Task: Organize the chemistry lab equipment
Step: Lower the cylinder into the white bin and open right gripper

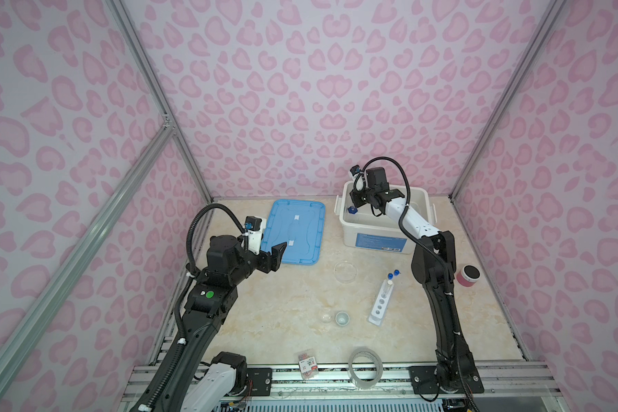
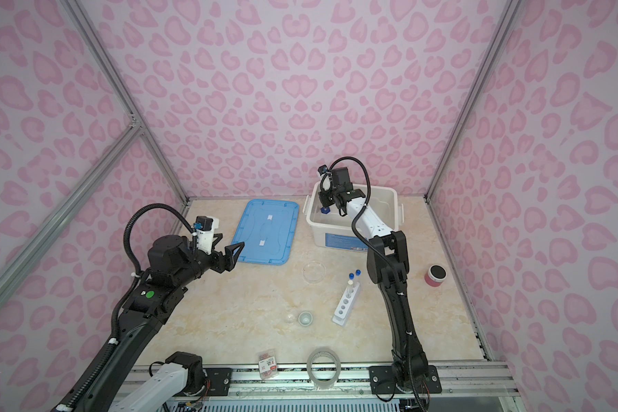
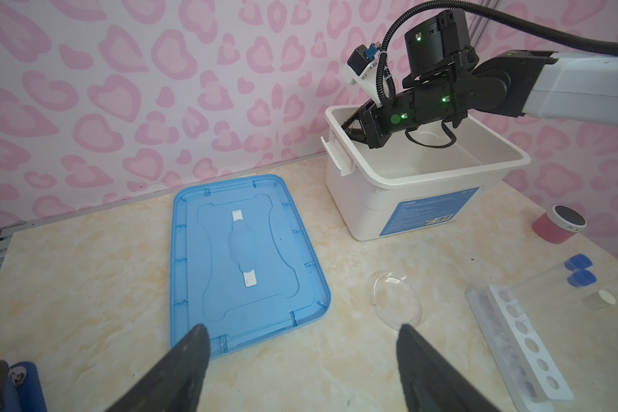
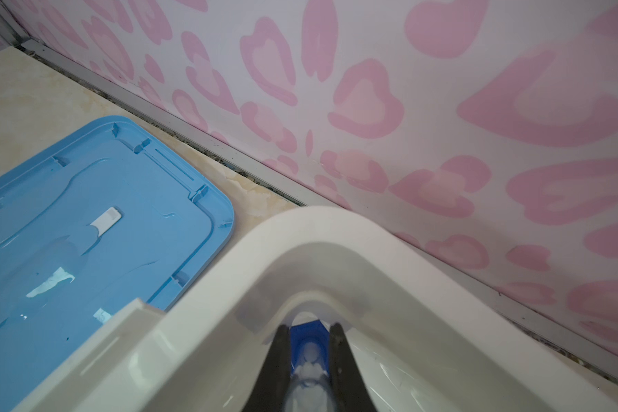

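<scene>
My right gripper [image 4: 309, 330] is shut on the small blue-based cylinder [image 4: 309, 351], held low inside the white bin [image 1: 382, 239] at its back left corner; in both top views the blue base [image 1: 352, 209] [image 2: 324, 210] shows under the fingers. The left gripper [image 3: 302, 330] hangs open and empty over the table beside the blue lid [image 3: 247, 249]. On the table lie a clear petri dish [image 1: 345, 271], a white six-hole rack [image 1: 380, 303] with blue-capped test tubes [image 1: 393, 274], a small white cup [image 1: 341, 317] and a tiny glass dish [image 1: 325, 316].
A clear tape roll [image 1: 365, 367] and a small red-labelled packet [image 1: 307, 365] sit at the front edge. A pink jar with a black top [image 1: 467, 275] stands by the right wall. The blue lid [image 1: 293, 232] lies flat left of the bin.
</scene>
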